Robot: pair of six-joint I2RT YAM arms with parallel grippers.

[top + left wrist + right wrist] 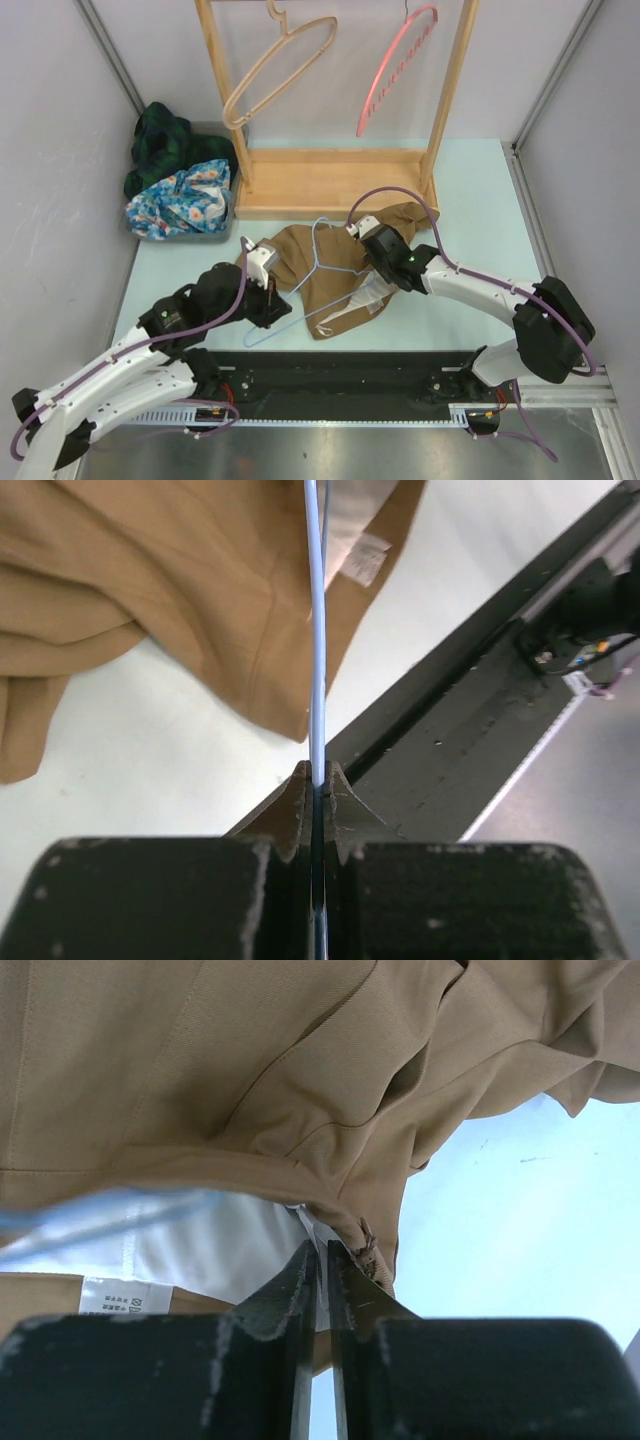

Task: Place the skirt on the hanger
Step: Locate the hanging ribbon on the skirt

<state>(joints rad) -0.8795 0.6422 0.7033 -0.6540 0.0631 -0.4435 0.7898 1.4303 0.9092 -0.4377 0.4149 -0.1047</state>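
tan skirt (250, 1080) fabric crowds the right pincer (322, 1252) tips, grip hard to tell.

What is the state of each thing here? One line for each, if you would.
skirt: lying crumpled, not hung.
blue hanger: held up over the skirt.
left gripper: shut on the blue hanger.
right gripper: jaws almost together at the skirt's edge; grip unclear.
wooden hanger: hanging on the rack.
pink hanger: hanging on the rack.

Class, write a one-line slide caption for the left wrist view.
Left hand shut on the blue wire hanger, tan skirt on the table beyond.
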